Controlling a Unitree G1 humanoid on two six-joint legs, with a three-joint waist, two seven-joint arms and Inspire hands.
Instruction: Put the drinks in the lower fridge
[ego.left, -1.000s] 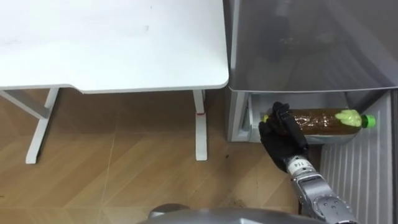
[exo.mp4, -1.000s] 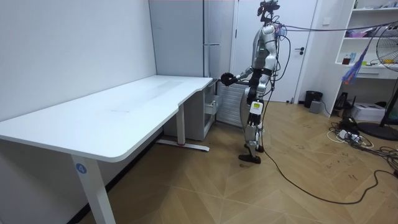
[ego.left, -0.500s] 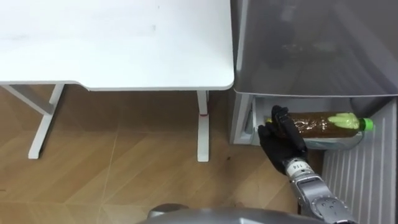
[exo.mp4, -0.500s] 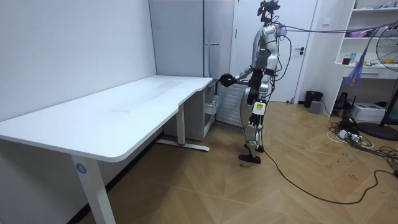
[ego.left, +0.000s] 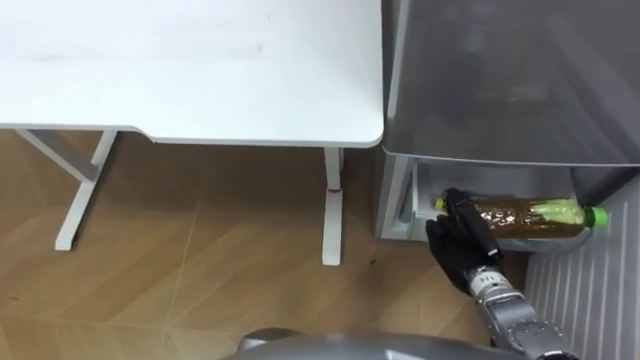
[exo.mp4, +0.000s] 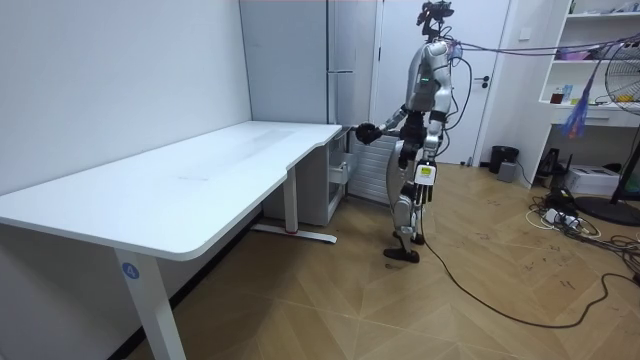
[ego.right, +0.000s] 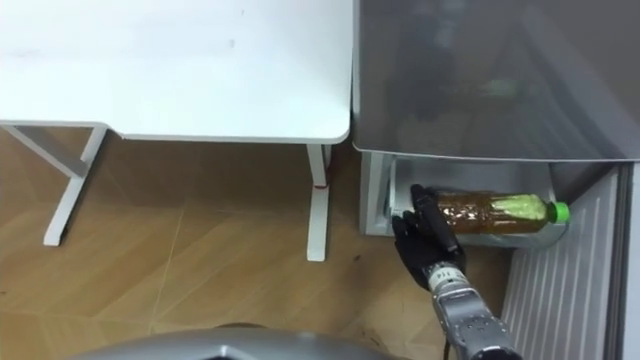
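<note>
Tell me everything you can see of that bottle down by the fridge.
The bottle is clear plastic, holding brown drink, with a yellow-green label near the neck and a green cap. It lies on its side, cap toward the robot's right, at the fridge's open lower compartment. The black right robot hand grips its base end.

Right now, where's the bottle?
The bottle lies on its side in the left eye view's lower right, at the open lower compartment of the fridge, cap pointing right. The right hand grips its other end.
</note>
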